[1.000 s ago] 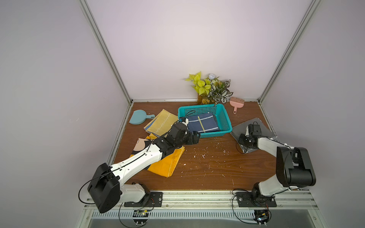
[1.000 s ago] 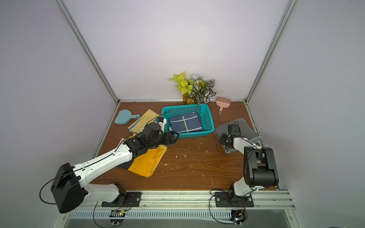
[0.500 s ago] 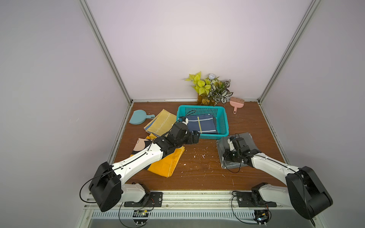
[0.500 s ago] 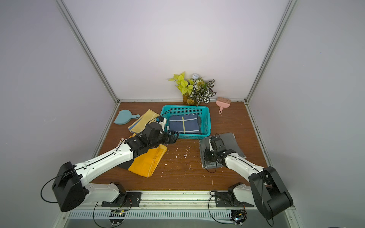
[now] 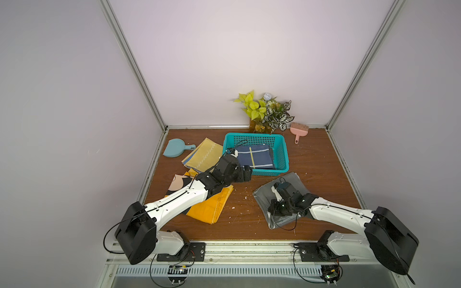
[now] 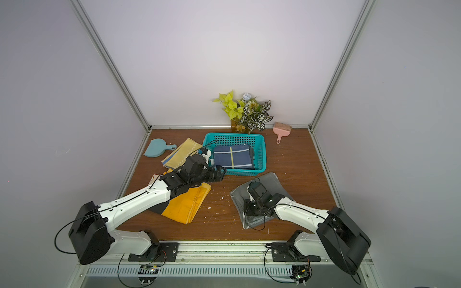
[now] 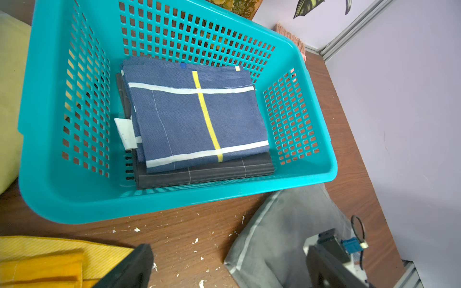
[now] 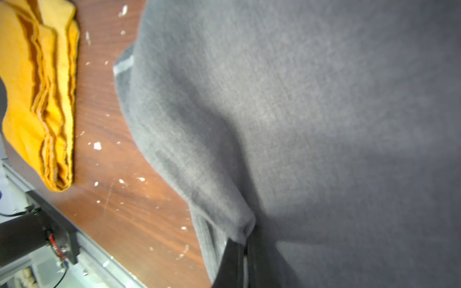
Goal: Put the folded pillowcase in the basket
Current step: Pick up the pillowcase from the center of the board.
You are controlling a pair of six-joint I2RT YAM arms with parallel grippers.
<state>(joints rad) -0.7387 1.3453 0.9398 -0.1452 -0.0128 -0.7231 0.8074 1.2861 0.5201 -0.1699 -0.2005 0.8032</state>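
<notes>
The right gripper (image 8: 245, 240) clamps the grey pillowcase (image 8: 299, 99); the left gripper (image 5: 245, 173), fingers spread wide and empty, hovers beside the teal basket (image 5: 269, 172).

Grey cloth (image 8: 311, 104) blurring out, filling most of right wrist view. Right gripper (image 8: 244, 245) getting cropped at edge. Left arm (image 5: 179, 200) covering chunk of orange cloth (image 5: 210, 209).

2 white arms (image 5: 179, 202), blk joints (image 5: 136, 237)
</notes>
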